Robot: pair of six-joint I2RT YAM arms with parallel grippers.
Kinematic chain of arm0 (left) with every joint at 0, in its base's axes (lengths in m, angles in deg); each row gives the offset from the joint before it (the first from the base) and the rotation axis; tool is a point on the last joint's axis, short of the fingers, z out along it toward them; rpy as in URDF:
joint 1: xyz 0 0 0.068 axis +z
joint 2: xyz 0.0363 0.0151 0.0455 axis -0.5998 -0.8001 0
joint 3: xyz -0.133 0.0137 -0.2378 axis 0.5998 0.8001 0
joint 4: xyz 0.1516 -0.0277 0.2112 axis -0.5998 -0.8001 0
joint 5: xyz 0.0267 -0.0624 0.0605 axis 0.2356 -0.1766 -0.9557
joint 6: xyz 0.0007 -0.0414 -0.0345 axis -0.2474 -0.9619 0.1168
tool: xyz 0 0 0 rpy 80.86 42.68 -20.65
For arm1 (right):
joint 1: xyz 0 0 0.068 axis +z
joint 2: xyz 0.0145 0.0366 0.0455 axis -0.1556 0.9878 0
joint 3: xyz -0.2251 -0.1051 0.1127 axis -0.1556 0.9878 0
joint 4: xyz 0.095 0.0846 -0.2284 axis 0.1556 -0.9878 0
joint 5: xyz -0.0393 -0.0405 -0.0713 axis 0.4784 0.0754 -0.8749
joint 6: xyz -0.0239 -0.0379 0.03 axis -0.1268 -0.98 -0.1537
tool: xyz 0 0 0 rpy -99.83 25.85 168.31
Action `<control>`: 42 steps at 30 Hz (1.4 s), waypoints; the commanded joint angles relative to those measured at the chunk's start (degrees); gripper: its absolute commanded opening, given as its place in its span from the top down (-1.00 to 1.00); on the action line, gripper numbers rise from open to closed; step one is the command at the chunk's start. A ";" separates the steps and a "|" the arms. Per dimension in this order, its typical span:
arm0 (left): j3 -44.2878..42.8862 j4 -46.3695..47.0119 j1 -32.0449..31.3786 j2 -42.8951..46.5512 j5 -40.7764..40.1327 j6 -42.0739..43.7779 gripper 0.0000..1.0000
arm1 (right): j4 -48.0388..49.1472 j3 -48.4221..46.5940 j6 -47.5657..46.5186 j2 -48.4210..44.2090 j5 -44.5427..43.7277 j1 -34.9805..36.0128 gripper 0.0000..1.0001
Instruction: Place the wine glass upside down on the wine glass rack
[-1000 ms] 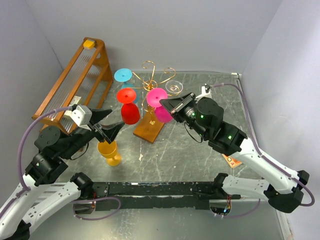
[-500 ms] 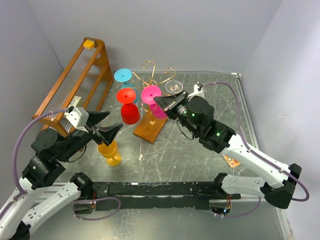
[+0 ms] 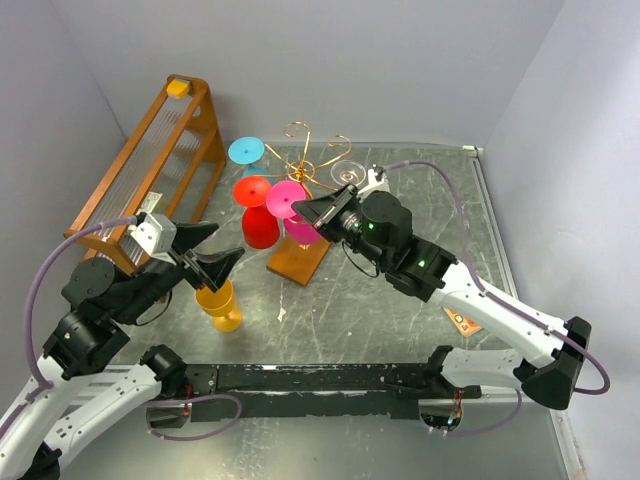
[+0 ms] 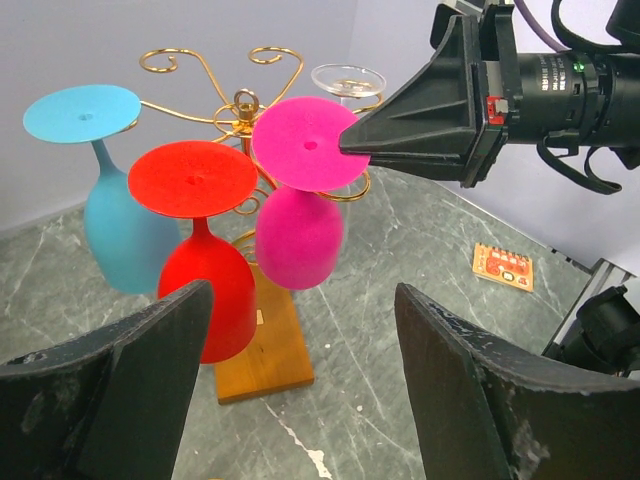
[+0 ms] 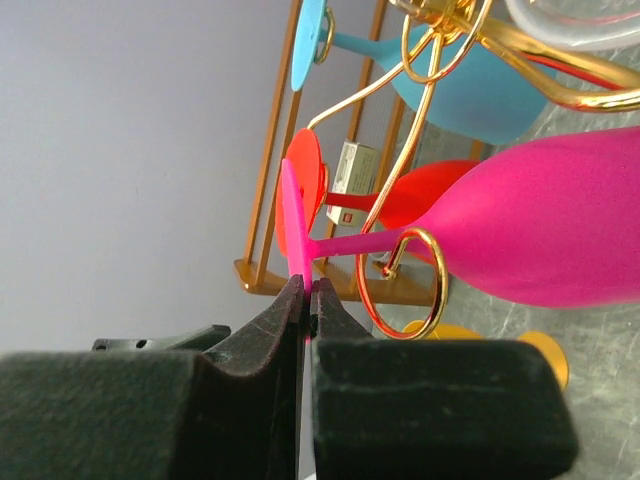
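The pink wine glass (image 3: 303, 232) hangs upside down at the gold wire rack (image 3: 310, 150), which stands on its brown wooden base (image 3: 298, 258). My right gripper (image 3: 300, 207) is shut on the edge of the glass's flat foot. In the right wrist view my gripper (image 5: 308, 295) pinches the foot edge-on, and the pink stem passes through a gold scroll ring (image 5: 405, 285). The pink bowl (image 4: 300, 235) points down above the base in the left wrist view. My left gripper (image 3: 215, 248) is open and empty above a yellow glass (image 3: 218, 303).
A red glass (image 3: 258, 215), a blue glass (image 3: 246, 150) and a clear glass (image 3: 348, 172) hang upside down on the rack. A tall orange-brown slatted frame (image 3: 165, 150) stands at the back left. A small orange card (image 3: 466, 321) lies on the table at the right.
My right gripper has moved left with the pink glass, bringing its foot and stem in among the rack's scroll arms next to the red glass. My left arm has hardly moved.
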 commanded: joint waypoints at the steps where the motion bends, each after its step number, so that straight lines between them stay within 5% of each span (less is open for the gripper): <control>1: -1.11 -0.74 -0.20 0.78 -1.77 -0.62 -0.68 | 0.21 -2.41 -1.09 -0.09 2.86 0.07 1.00; 14: -0.69 -1.01 -0.19 1.19 -2.46 -1.54 -0.69 | -3.34 -0.93 -0.66 -3.39 7.47 -1.02 1.00; 42: -0.43 -1.96 -0.15 0.87 -1.78 -3.73 -0.72 | -10.03 0.89 -0.94 -5.90 -3.35 -1.07 1.00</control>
